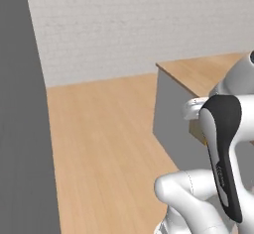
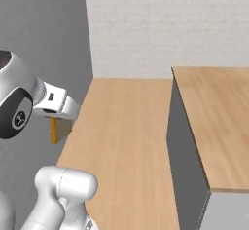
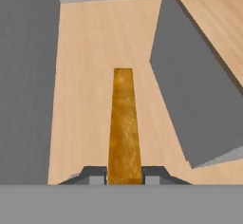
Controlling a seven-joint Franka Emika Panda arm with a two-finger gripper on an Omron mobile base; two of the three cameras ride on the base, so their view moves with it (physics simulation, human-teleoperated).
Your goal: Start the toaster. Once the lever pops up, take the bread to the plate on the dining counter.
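Room: pale brick wall (image 2: 160,24) at the back, light wood floor (image 1: 104,144) running between a tall grey panel (image 1: 22,129) and the desk.
Bread (image 3: 125,123): held edge-on in the gripper, golden-brown crust facing the hand camera, slice reaching out over the floor; from the base views it shows as a small tan corner under the hand (image 2: 57,129).
Gripper (image 3: 125,175): closed on the bread, one dark finger (image 3: 95,174) on each side of the slice, touching it.
Arm (image 1: 225,144): white with dark joints, raised above the floor beside the desk.
Desk (image 2: 219,122): light-wood top with grey sides, to the right of the bread, apart from it.
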